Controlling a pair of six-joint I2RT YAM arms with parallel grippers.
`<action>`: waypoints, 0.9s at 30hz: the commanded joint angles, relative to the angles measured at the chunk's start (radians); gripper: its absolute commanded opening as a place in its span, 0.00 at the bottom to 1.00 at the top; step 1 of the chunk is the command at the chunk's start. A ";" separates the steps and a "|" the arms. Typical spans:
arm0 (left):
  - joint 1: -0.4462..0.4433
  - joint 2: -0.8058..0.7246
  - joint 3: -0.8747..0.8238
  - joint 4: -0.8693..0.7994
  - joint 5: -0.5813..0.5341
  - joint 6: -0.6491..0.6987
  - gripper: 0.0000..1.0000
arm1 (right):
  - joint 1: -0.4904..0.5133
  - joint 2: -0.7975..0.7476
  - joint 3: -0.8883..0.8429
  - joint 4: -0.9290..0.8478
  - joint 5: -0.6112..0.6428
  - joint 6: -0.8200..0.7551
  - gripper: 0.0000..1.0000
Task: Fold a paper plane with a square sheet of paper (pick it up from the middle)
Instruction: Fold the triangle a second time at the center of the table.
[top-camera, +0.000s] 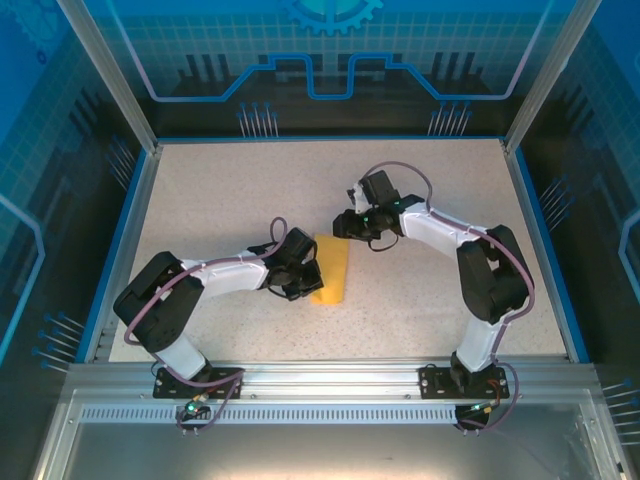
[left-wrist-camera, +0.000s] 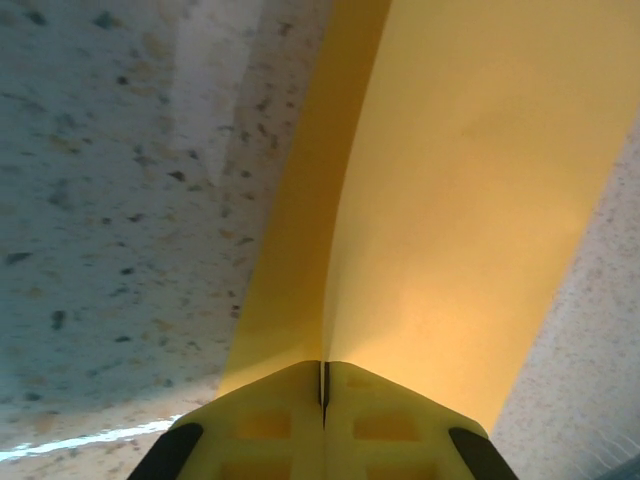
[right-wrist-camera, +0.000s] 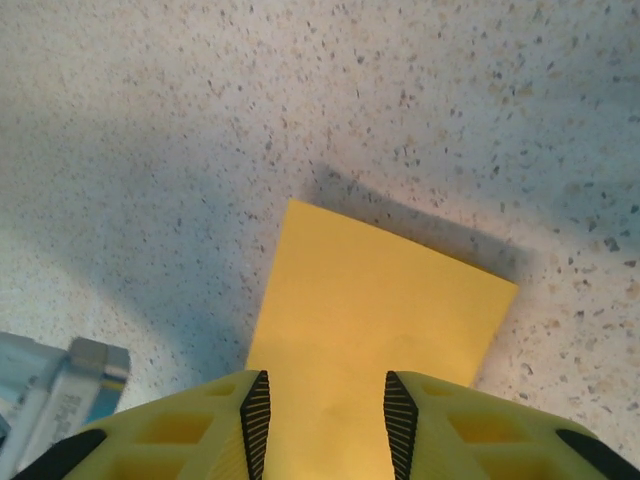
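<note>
The square sheet of paper (top-camera: 333, 268) lies at the middle of the table (top-camera: 200, 190), and to me it looks doubled over into a narrow strip. My left gripper (left-wrist-camera: 323, 385) is clamped tight on its raised crease. My right gripper (right-wrist-camera: 325, 410) hangs over the end nearer the table's far edge, jaws apart, holding nothing. I judge we're early: no nose corners, wings or dart yet.

Sheet of paper (top-camera: 332, 268): was plain orange-yellow, unmarked.
Table (top-camera: 230, 190): was off-white, speckled with dark grey flecks, edged by a blue border (top-camera: 122, 240).
Right gripper (right-wrist-camera: 325, 390): had yellow fingers (right-wrist-camera: 190, 435) and black ribbed pads (right-wrist-camera: 257, 415).
Left arm (top-camera: 225, 275): was white with black joints and a purple cable (top-camera: 275, 228).
</note>
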 joint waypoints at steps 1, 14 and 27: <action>-0.004 -0.044 0.008 -0.084 -0.066 0.039 0.02 | 0.031 -0.023 -0.039 -0.007 -0.011 -0.023 0.38; 0.000 -0.199 0.102 -0.310 -0.181 0.146 0.02 | 0.048 -0.120 -0.081 0.060 0.002 0.003 0.37; 0.010 -0.301 0.296 -0.559 -0.319 0.304 0.04 | 0.046 -0.264 -0.123 0.079 0.077 0.014 0.40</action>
